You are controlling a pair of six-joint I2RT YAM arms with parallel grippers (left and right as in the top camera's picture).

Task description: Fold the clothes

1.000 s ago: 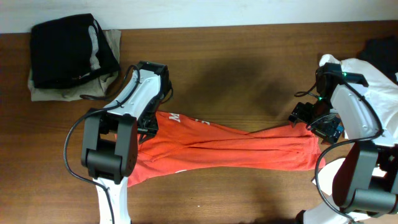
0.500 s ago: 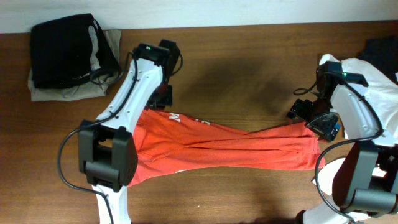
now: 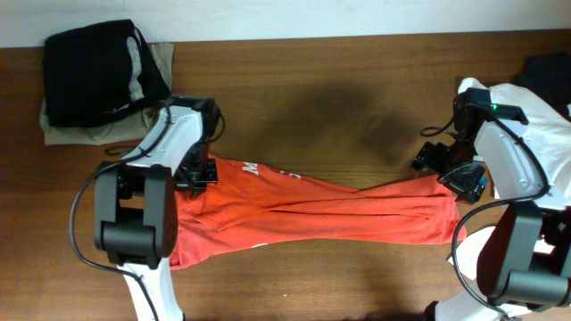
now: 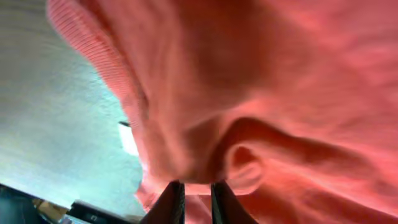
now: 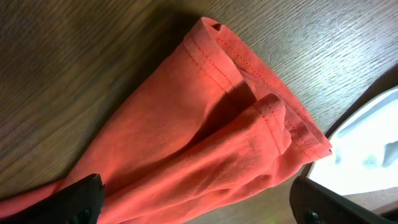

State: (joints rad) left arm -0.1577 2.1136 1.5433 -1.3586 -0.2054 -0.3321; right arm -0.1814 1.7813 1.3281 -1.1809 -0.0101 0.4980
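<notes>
Note for your log: the orange-red short-sleeved cotton T-shirt (image 3: pixel 339 214) reads one plain orange-red, with a small white chest print (image 3: pixel 251 168). In the left wrist view one edge shows fine ribbing, and in the right wrist view the hem stitching matches the cloth. The brown wooden table (image 3: pixel 339 98) has darker grain lines. You also have a folded black garment (image 3: pixel 94 71), a khaki garment (image 3: pixel 67 132) and a white garment (image 3: pixel 553 143). Left fingers (image 4: pixel 173 202) are dark grey, right fingers (image 5: pixel 81 196) black.
</notes>
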